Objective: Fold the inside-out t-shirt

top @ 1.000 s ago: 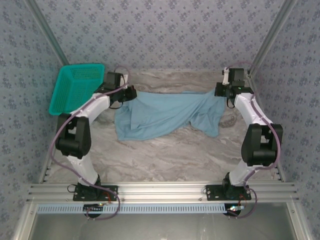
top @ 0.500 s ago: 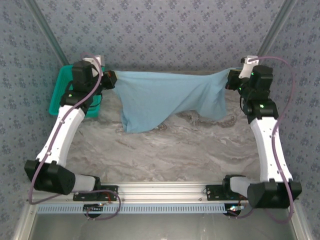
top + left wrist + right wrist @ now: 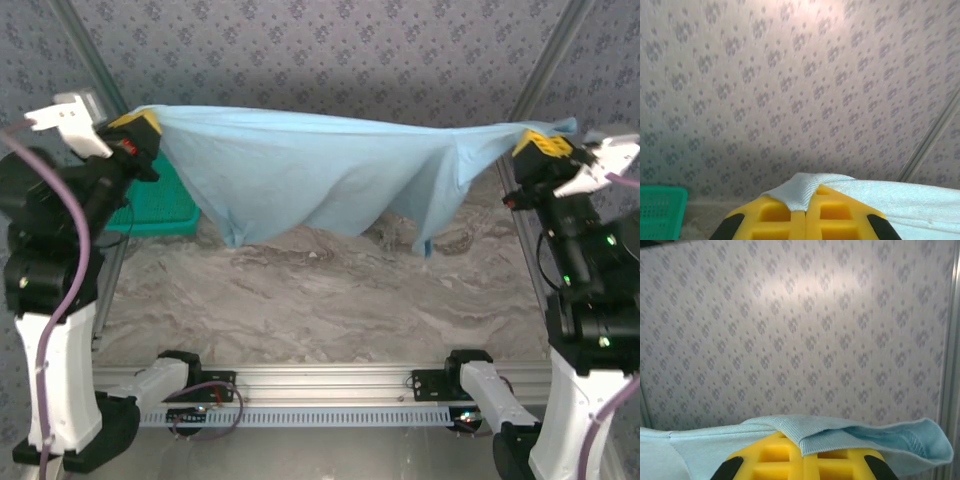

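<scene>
The left gripper [image 3: 141,123] and right gripper [image 3: 541,145], well apart, each clamp the top edge of the t-shirt [image 3: 320,175], stretched high over the table [image 3: 330,300] (2 lower corners sag; teal basket [image 3: 152,210] at far-left edge).

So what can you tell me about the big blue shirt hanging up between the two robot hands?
The light sky-blue soft cotton t-shirt hangs spread wide in the air like a banner. The left gripper and right gripper are each shut on one upper end. Its top edge sags slightly; below, it droops in wrinkled folds to two low points toward the grey marble-look table. Whether they touch it, I cannot tell. A stitched hem pokes past the right gripper.
</scene>
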### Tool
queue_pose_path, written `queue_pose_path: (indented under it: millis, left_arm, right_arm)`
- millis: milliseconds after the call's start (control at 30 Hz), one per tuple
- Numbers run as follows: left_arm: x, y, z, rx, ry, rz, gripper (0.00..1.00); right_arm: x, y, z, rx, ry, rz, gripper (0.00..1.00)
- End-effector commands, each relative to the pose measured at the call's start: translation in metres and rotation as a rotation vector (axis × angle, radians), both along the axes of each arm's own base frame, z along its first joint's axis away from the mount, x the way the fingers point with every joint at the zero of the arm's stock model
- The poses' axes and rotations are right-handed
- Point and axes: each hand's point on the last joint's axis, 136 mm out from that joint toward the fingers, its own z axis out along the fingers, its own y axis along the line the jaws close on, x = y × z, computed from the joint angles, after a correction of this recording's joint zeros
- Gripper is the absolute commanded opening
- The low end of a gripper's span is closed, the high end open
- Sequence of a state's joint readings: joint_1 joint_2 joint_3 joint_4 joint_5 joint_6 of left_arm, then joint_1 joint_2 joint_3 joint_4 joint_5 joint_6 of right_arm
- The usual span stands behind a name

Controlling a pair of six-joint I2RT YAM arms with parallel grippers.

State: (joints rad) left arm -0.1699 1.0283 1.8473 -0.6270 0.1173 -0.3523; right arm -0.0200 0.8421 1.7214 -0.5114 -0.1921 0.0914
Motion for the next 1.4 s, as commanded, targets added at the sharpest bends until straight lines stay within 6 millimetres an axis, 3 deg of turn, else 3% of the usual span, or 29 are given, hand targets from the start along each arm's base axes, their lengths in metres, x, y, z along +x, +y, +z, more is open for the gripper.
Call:
queue_pose_path:
  millis: [0, 100, 333, 467, 500, 567, 667, 800, 933, 1033, 1133, 1233, 1300, 1367]
  left_arm:
    - [-0.021, 0.022, 0.008, 0.017, -0.012, 0.107, 0.00]
    - [-0.019, 0.032, 0.005, 0.038, 0.007, 0.165, 0.00]
    - [0.034, 0.030, -0.020, 0.099, 0.110, 0.204, 0.00]
    - [0.082, 0.025, -0.038, 0.123, 0.166, 0.212, 0.00]
    - [0.096, 0.022, -0.037, 0.128, 0.170, 0.209, 0.00]
    - [0.127, 0.019, -0.045, 0.140, 0.204, 0.211, 0.00]
    - [0.158, 0.020, -0.037, 0.119, 0.206, 0.209, 0.00]
    - [0.169, 0.024, -0.007, 0.095, 0.156, 0.198, 0.00]
    - [0.163, 0.015, 0.022, 0.069, 0.092, 0.127, 0.00]
    - [0.160, 0.003, 0.016, 0.059, 0.118, 0.059, 0.00]
    - [0.160, -0.011, -0.015, 0.053, 0.219, -0.029, 0.00]
    - [0.154, -0.022, -0.065, 0.023, 0.328, -0.094, 0.00]
    - [0.146, -0.028, -0.112, -0.026, 0.386, -0.119, 0.00]
    - [0.127, -0.037, -0.179, -0.062, 0.487, -0.158, 0.00]
  right_arm:
    - [-0.025, -0.013, 0.016, -0.046, -0.042, -0.095, 0.00]
    - [-0.027, -0.017, 0.017, -0.089, -0.025, -0.132, 0.00]
    - [0.010, -0.024, 0.011, -0.132, 0.024, -0.175, 0.00]
    - [0.058, -0.026, 0.003, -0.144, 0.066, -0.184, 0.00]
    - [0.079, -0.027, -0.001, -0.148, 0.089, -0.181, 0.00]
    - [0.111, -0.029, 0.001, -0.143, 0.091, -0.181, 0.00]
    - [0.145, -0.029, 0.018, -0.099, 0.070, -0.153, 0.00]
    - [0.162, -0.032, 0.049, -0.044, 0.003, -0.122, 0.00]
    - [0.160, -0.024, 0.073, -0.009, -0.044, -0.050, 0.00]
    - [0.153, -0.017, 0.071, -0.012, -0.032, -0.014, 0.00]
    - [0.147, -0.018, 0.044, -0.014, 0.053, -0.021, 0.00]
    - [0.137, -0.023, -0.010, 0.018, 0.187, -0.056, 0.00]
    - [0.131, -0.026, -0.063, 0.080, 0.318, -0.072, 0.00]
    - [0.124, -0.024, -0.131, 0.169, 0.469, -0.068, 0.00]
